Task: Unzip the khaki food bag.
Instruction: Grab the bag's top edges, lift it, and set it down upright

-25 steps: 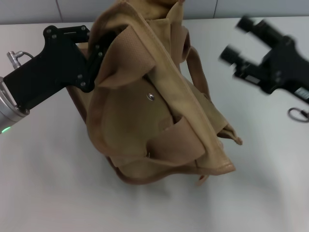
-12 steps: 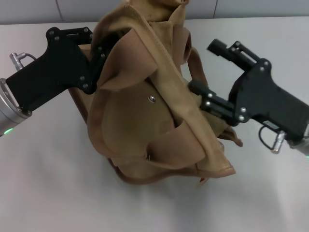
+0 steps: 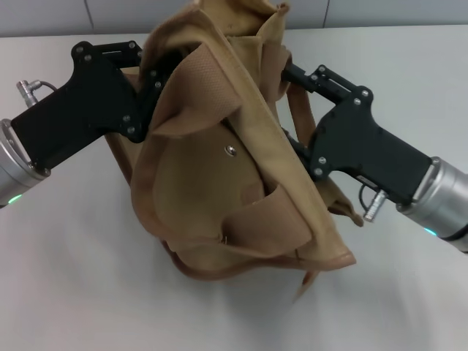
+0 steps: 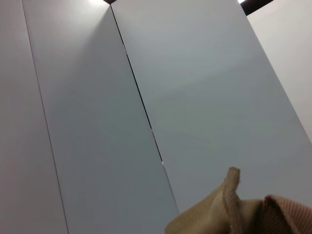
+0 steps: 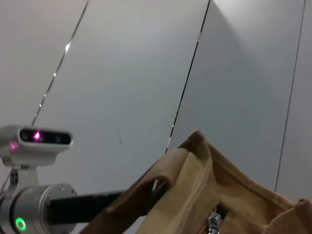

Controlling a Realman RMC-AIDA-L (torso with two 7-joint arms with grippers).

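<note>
White tabletop (image 3: pixel 66 292) runs under us to grey wall panels (image 4: pixel 195 97). Our left gripper (image 3: pixel 150 80) is buried in the upper left folds of the khaki food bag (image 3: pixel 219 190); it is clamped on the cloth. Our right gripper (image 3: pixel 289 73) reaches into the upper right by a webbing handle (image 3: pixel 303 110), upper finger in plain view, lower one partly hidden. We judge we should anchor the cloth left, find the zipper pull (image 5: pixel 213 223), then draw steadily along the top
</note>
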